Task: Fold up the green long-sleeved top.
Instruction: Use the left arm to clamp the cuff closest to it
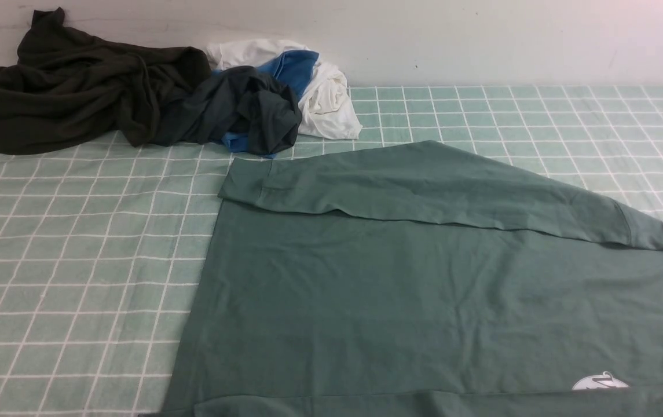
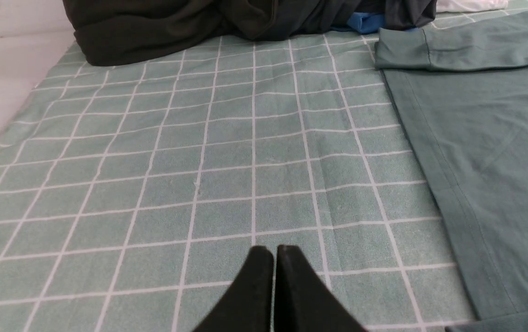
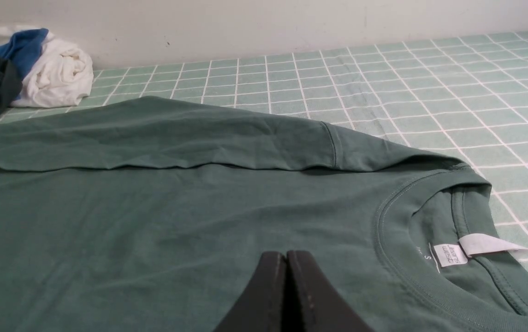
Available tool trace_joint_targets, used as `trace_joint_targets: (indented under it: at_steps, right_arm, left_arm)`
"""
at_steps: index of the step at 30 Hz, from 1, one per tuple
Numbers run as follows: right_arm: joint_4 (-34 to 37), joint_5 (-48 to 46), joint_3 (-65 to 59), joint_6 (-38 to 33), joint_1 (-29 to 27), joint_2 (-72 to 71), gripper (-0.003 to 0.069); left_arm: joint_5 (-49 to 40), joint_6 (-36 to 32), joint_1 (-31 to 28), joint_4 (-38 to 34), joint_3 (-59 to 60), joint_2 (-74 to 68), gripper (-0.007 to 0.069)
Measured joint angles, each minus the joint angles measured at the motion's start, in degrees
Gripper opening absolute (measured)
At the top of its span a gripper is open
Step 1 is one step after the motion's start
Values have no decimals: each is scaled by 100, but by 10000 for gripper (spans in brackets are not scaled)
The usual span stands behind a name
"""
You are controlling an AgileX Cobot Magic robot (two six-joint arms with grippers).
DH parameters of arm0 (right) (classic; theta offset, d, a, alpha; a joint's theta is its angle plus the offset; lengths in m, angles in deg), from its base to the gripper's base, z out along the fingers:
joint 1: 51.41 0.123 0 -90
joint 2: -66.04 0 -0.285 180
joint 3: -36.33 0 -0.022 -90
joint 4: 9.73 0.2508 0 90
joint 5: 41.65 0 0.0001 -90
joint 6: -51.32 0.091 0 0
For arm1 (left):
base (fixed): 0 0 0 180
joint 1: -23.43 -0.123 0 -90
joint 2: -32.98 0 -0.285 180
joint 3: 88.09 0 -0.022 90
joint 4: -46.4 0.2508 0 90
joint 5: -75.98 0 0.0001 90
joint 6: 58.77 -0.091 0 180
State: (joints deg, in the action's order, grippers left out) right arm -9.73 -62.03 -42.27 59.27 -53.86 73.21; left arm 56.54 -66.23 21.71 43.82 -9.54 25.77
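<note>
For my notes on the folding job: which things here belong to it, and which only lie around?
Job: green long-sleeved top; left gripper; right gripper.
Lying about: olive-black garment; navy-grey garment; blue and white cloth, heaped near the wall.

Soft even light, faint shadows, no glare, slightly grainy

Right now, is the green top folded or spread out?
Mostly spread: the green top lies flat on the checked cloth, its far sleeve folded in over the body.
</note>
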Motion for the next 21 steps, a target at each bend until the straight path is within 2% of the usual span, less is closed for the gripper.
trace_joint_targets:
  at_steps: [18, 21]
  right_arm:
    - [0, 0, 0, -5, 0, 0, -14]
    - [0, 0, 0, -5, 0, 0, -14]
  left_arm:
    - [0, -6, 0, 61, 0, 0, -3]
    - [74, 307, 0, -348, 6, 0, -3]
